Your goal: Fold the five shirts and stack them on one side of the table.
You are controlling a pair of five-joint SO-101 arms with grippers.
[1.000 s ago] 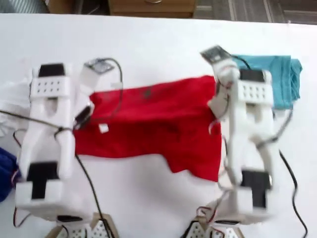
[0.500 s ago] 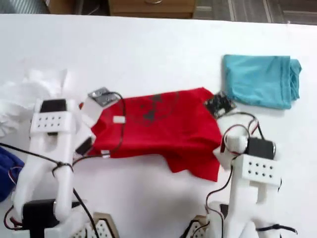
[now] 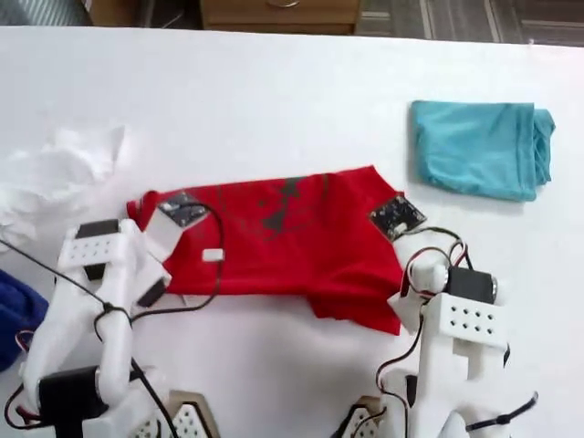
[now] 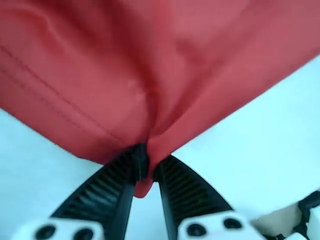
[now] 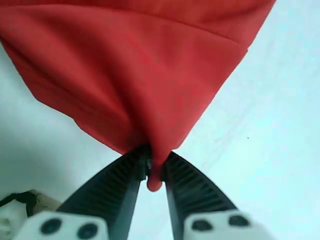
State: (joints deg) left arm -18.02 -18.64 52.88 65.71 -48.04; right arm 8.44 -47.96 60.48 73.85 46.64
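White table (image 3: 274, 91) runs across the whole high view. No bin or tray seen; all shirts lie directly on it.

Red shirt (image 3: 292, 246): centre of frame, spread wide, partly doubled over. Its lower right corner sags ragged toward bottom centre.

Teal shirt (image 3: 479, 151): folded, upper right, well apart from the red one.

White shirt (image 3: 55, 173): crumpled at left edge. Blue shirt (image 3: 11, 315): a bunched bit at lower left edge.

Left gripper (image 4: 146, 172): clamped on a small pinch of red hem, with cloth poking out between the jaws. Right gripper (image 5: 155, 174): likewise clamped on the shirt's other end.

Risks, as judged:
- Both bites are thin. An uneven pull between the arms could slip one hem free and skew the fold.
- The sagging corner may tuck under and bunch.
- The cable with its white connector (image 3: 212, 255) lies over the red cloth at the left arm and could snag or drag it.
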